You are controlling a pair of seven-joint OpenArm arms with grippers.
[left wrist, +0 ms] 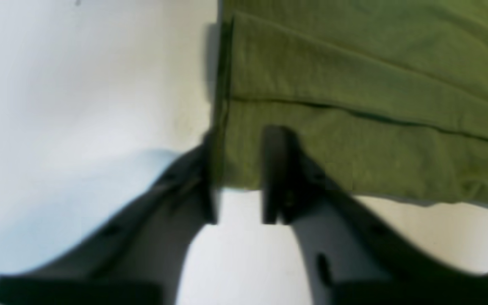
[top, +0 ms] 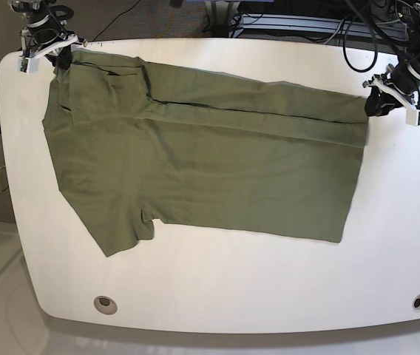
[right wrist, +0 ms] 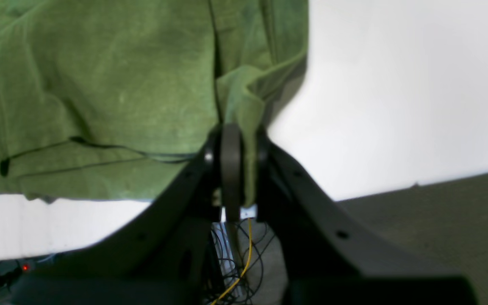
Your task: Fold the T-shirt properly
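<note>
Lying half-folded across the white table (top: 217,288), the T-shirt (top: 210,170) is being pinched at one far corner by the right gripper (right wrist: 239,169); the left gripper (left wrist: 239,178) is straddling the other, jaws partly spread.

The right tool (right wrist: 237,169) sits at the base view's ten o'clock, jaws pinched shut on cloth. The left tool (left wrist: 239,178) sits at two o'clock, jaws narrowly apart astride a cloth edge.

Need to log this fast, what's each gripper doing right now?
Left gripper: fingers apart, straddling the T-shirt edge; whether it grips cannot be told.
Right gripper: shut on a bunched fold of the T-shirt.
</note>
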